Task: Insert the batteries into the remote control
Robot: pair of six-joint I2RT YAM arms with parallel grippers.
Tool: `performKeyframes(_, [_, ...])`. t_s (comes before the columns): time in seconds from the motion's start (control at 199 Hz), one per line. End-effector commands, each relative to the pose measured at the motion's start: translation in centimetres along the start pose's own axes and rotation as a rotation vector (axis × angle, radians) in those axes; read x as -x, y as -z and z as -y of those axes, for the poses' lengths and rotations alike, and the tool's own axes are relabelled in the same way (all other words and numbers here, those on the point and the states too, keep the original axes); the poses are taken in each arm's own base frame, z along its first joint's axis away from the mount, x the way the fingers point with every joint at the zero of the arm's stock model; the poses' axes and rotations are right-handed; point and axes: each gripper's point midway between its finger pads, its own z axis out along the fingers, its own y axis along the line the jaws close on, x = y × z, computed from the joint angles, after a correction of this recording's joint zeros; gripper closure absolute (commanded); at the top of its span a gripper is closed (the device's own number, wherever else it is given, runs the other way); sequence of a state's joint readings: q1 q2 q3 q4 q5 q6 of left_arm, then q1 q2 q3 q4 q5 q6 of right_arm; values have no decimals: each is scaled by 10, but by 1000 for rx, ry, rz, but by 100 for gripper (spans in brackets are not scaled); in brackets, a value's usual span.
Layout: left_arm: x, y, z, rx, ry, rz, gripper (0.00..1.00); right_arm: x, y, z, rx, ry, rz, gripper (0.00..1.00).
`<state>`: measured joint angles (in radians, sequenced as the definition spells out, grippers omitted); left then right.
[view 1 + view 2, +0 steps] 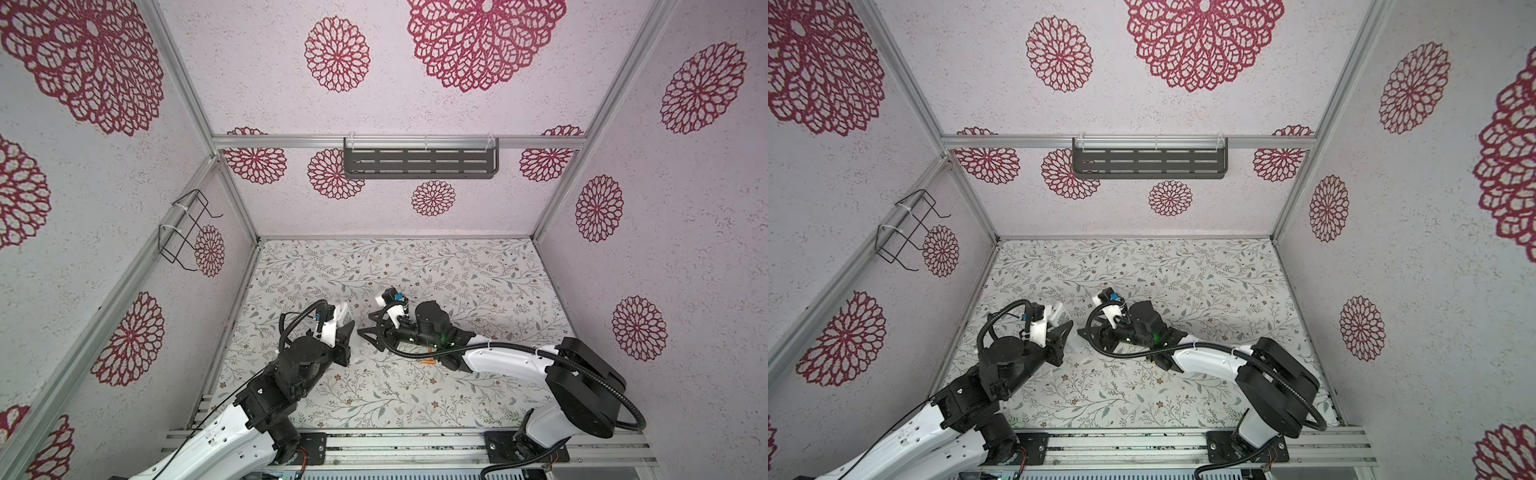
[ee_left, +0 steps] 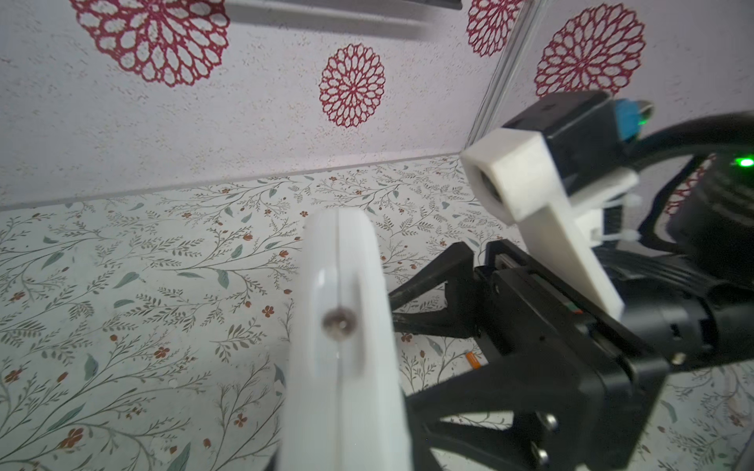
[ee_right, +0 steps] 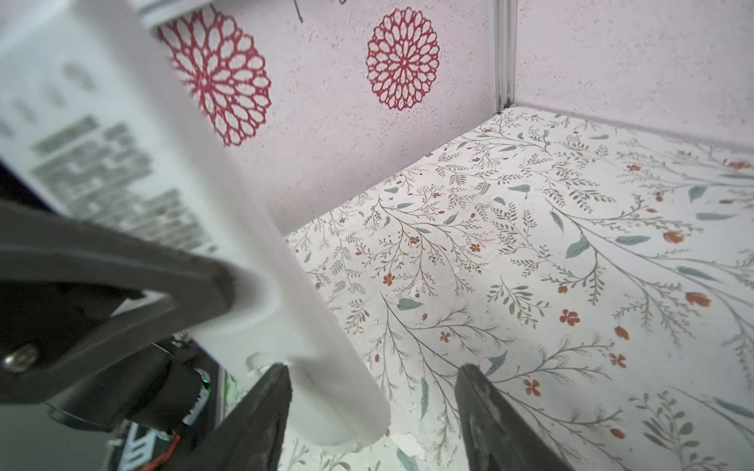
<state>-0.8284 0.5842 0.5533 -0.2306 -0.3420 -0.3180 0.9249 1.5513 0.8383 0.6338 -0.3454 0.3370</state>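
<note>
Remote control [image 2: 344, 293] clamped in the left gripper [image 1: 347, 333], loading apparently not done.
Its labelled back faces the right gripper [image 3: 373, 367], whose jaws stand apart around the remote's lower end. Two orange batteries lie on the table [image 1: 374, 395] behind that gripper, under its arm (both partly visible). Whether the battery compartment is open or filled cannot be told.
</note>
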Motion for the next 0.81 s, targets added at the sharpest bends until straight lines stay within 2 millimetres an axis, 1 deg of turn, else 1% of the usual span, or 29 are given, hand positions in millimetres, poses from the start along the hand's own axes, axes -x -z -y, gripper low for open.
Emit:
performKeyframes(0.0, [11, 6, 11, -71, 28, 60, 100, 41, 9, -24, 108, -96, 94, 28])
performKeyframes(0.096, [13, 8, 12, -82, 38, 73, 100, 46, 10, -32, 160, -128, 111, 24])
performKeyframes(0.272, [15, 10, 10, -71, 44, 82, 100, 53, 10, -43, 232, -173, 153, 23])
performKeyframes(0.438, [16, 12, 5, -49, 55, 94, 100, 48, 7, -47, 250, -187, 150, 23])
performKeyframes(0.488, [17, 13, 4, -48, 60, 99, 100, 43, 4, -47, 249, -190, 139, 23])
performKeyframes(0.604, [24, 19, 4, -58, 75, 122, 100, 34, -1, -44, 244, -204, 129, 23])
performKeyframes(0.679, [29, 22, 3, -59, 85, 137, 100, 32, -2, -44, 252, -219, 139, 23])
performKeyframes(0.8, [31, 26, 2, -69, 104, 149, 100, 28, -5, -47, 264, -226, 133, 23])
